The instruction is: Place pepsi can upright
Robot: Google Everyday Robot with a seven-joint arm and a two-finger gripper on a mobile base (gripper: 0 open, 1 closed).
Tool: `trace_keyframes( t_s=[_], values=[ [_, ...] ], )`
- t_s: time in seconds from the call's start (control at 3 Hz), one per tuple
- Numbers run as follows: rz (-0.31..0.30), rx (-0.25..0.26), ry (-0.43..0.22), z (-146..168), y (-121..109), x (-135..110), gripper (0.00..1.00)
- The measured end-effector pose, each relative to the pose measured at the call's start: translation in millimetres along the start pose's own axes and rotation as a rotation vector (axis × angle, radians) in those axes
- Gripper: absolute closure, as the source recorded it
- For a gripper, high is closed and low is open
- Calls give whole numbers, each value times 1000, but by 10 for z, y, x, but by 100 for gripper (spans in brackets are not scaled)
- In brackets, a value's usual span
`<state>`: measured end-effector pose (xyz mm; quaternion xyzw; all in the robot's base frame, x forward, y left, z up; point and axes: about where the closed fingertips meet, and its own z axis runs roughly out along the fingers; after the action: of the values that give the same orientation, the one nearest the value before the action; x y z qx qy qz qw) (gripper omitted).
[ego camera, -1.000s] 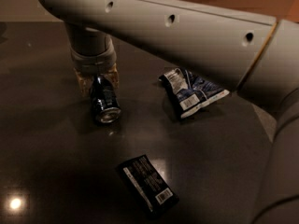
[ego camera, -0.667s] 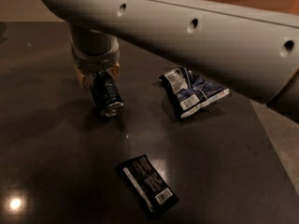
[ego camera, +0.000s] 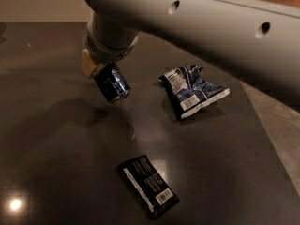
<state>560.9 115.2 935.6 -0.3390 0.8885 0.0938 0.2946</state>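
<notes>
Holding the pepsi can (ego camera: 113, 82) tight in closed fingers (ego camera: 89, 64), tilted, up over the bench's (ego camera: 47, 153) far left. Might roll away if dropped slanted.

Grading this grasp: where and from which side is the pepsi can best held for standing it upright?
Across its curved side wall near the upper end, coming from above. The pepsi can is a narrow cylinder hanging tilted, a silver rim lowest; the pincer, at upper left above the table, is shut on that upper end, leaving the lower end free.
</notes>
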Motion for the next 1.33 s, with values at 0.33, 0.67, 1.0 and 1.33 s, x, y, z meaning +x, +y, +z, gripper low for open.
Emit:
trace_keyframes(
  t_s=[0.33,0.67,1.0,1.33],
  values=[
    [-46,-74,-115,-112,-83,-98,100],
    [-76,-153,-219,-186,-154,-193,100],
    [-123,-207,-307,-215,-178,-235,100],
    [-188,-254,-387,-221,-175,-243,100]
  ],
)
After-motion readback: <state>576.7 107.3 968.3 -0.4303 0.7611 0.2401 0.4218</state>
